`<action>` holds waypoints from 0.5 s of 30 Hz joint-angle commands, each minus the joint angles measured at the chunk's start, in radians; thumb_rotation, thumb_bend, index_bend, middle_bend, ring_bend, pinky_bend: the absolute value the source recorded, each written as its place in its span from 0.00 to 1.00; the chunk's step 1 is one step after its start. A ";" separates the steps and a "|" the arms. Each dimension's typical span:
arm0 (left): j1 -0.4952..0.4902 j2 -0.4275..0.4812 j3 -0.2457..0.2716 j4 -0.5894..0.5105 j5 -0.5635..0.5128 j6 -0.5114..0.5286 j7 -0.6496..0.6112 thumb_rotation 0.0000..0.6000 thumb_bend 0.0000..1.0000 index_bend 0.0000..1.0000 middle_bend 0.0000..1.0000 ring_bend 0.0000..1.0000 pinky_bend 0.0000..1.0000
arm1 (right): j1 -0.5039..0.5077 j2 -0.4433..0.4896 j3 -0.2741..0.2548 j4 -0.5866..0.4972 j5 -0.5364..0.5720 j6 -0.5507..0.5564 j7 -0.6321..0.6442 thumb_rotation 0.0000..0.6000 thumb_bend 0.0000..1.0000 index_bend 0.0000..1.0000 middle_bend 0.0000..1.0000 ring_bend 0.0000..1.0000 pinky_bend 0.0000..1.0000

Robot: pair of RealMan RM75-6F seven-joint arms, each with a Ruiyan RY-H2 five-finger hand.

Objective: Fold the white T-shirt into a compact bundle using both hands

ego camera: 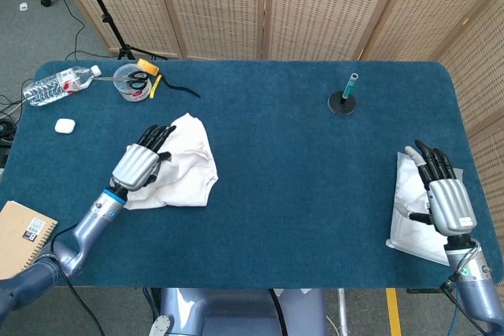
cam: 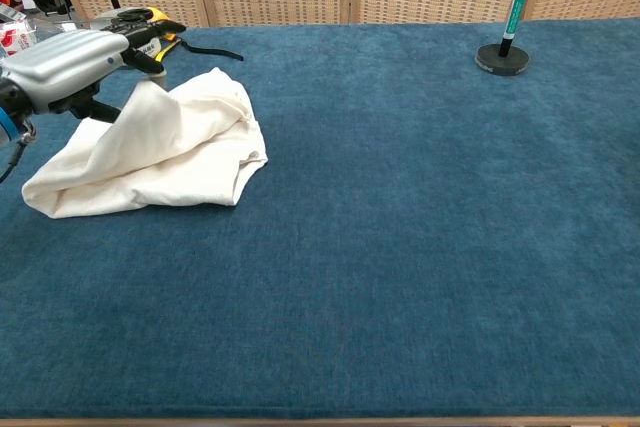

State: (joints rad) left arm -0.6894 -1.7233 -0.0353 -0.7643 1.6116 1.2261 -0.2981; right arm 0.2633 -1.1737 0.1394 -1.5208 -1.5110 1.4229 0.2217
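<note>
The white T-shirt (ego camera: pixel 189 164) lies crumpled on the left part of the blue table (ego camera: pixel 299 163); in the chest view the T-shirt (cam: pixel 170 152) has its left edge pulled up into a peak. My left hand (ego camera: pixel 140 164) is over the shirt's left side and grips that raised fabric, and the chest view shows the left hand (cam: pixel 70 62) above the cloth. My right hand (ego camera: pixel 439 193) hovers far off at the table's right edge, fingers spread, holding nothing.
A white bag (ego camera: pixel 409 214) lies under the right hand. A pen stand (ego camera: pixel 343 100) is at the back right. At the back left are a water bottle (ego camera: pixel 59 84), a tub with scissors (ego camera: pixel 132 82) and a small white case (ego camera: pixel 64 125). A notebook (ego camera: pixel 24 230) is on the front left corner.
</note>
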 commanded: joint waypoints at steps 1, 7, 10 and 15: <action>-0.018 -0.024 0.029 0.001 0.051 0.034 0.089 1.00 0.59 0.65 0.00 0.00 0.00 | 0.000 0.001 0.000 -0.001 -0.001 0.001 0.000 1.00 0.00 0.00 0.00 0.00 0.00; -0.035 -0.064 0.046 0.023 0.080 0.038 0.160 1.00 0.57 0.65 0.00 0.00 0.00 | -0.001 0.003 -0.001 -0.002 -0.002 0.001 0.004 1.00 0.00 0.00 0.00 0.00 0.00; -0.045 -0.085 0.052 0.039 0.092 0.037 0.183 1.00 0.47 0.49 0.00 0.00 0.00 | -0.001 0.004 -0.001 -0.003 -0.001 -0.001 0.005 1.00 0.00 0.00 0.00 0.00 0.00; -0.057 -0.112 0.044 0.048 0.093 0.050 0.192 1.00 0.31 0.01 0.00 0.00 0.00 | -0.002 0.006 0.000 -0.005 -0.001 0.003 0.010 1.00 0.00 0.00 0.00 0.00 0.00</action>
State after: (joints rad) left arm -0.7423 -1.8288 0.0140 -0.7172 1.7056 1.2684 -0.0988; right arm 0.2614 -1.1674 0.1396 -1.5255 -1.5119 1.4256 0.2317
